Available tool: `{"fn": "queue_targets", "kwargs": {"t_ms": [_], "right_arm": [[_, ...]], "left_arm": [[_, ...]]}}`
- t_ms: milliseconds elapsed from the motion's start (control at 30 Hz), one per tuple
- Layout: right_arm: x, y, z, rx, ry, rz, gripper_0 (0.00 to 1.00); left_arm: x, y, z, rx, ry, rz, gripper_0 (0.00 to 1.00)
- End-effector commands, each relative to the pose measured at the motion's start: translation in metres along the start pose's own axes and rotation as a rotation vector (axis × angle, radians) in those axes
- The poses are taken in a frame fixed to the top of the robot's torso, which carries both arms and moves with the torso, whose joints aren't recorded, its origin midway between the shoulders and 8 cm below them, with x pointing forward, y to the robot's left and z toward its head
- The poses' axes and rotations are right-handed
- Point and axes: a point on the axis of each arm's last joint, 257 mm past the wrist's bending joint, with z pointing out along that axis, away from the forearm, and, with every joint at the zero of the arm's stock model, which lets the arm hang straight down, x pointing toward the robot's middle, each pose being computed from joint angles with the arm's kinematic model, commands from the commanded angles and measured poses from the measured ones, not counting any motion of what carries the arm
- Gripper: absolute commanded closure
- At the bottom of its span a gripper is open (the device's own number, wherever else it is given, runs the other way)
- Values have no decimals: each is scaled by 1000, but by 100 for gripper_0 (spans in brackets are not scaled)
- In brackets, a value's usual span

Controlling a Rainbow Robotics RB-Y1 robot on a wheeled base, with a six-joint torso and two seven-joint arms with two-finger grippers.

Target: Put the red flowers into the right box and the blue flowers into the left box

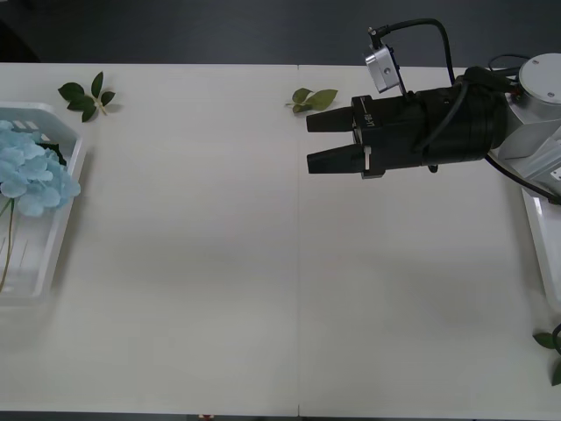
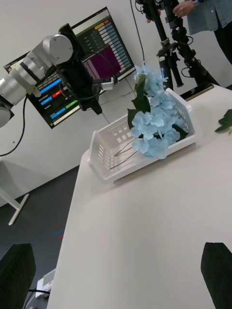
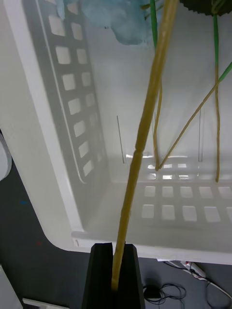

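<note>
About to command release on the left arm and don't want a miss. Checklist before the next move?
1. Left hand shut on a stem: ok.
2. Stem is over the left box interior: ok.
3. Held flower's colour: light blue.
4. Blue flowers lying in the left box: ok.
5. Right hand open, over the table, away from the left box: ok.
6. Right box contents: cannot tell, the right arm covers it.
</note>
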Motion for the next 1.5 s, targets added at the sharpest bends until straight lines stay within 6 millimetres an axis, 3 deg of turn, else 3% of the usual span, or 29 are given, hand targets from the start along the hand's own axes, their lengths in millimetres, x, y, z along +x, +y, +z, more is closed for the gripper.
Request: {"fn": "queue_targets", "kwargs": {"t_ms": [33,100,133,167,200,233,433,667,867,1067,1200,1367,1500], "right_arm": [[-9,9,5,-21,-12,-29,0],[-9,9,5,-21,-12,-29,0],[-9,9,5,-21,-12,-29,0],[-9,9,5,-21,-12,-29,0],[-9,9,5,-21,-12,-29,0],[-9,9,5,-21,-12,-29,0],[-9,9,5,-21,-12,-29,0],[-9,9,5,-21,-12,-29,0],[-9,9,5,-21,-12,-29,0],[-9,9,5,-21,-12,-29,0],[-9,9,5,-21,-12,-29,0],[-9,9,5,-21,-12,-29,0],[-9,9,5,-21,-12,-29,0]], "left_arm": [[-3,19,-14,-61,-12,-28,100],[-4,18,-12,-67,-12,-22,100],[-4,19,-12,-73,-12,-19,70],[-4,20,-11,-79,-11,-18,32],[-5,21,-11,-81,-15,-17,19],[-6,21,-11,-82,-17,-14,0],[-2,3,-17,-7,-6,10,0],[-1,-42,-38,156,-3,74,0],[-17,-80,-59,290,-77,192,0],[-52,-129,-79,440,-243,379,0],[-74,-178,-93,581,-381,485,0],[-88,-229,-111,730,-490,568,0],[-103,-270,-137,841,-619,681,0]]}}
